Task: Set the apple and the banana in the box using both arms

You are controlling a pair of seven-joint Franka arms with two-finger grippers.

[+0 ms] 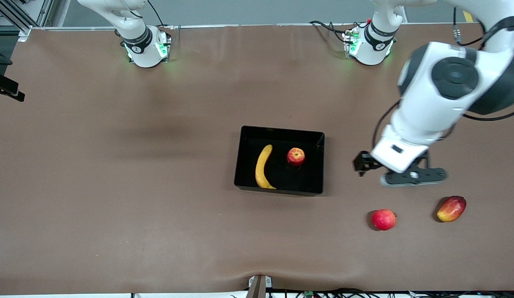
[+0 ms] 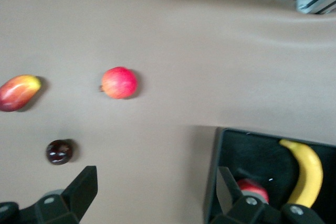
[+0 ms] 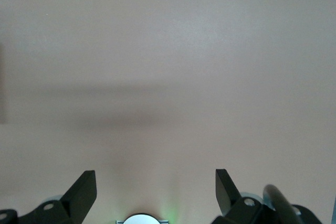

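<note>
brown table (image 1: pixel 116 186) | left gripper (image 2: pixel 155 190) wide, empty; right gripper (image 3: pixel 155 190) wide, empty

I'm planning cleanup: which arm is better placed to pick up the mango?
Left. Its open gripper hangs over the table on the same side as the mango; the right arm waits at its own end, away from the fruit.

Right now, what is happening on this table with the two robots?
Both fruits are already in the box: the banana and the apple lie side by side. The left gripper is open and empty, over bare table between the box and three spare fruits. The right gripper, also open and empty, waits over bare table.
</note>
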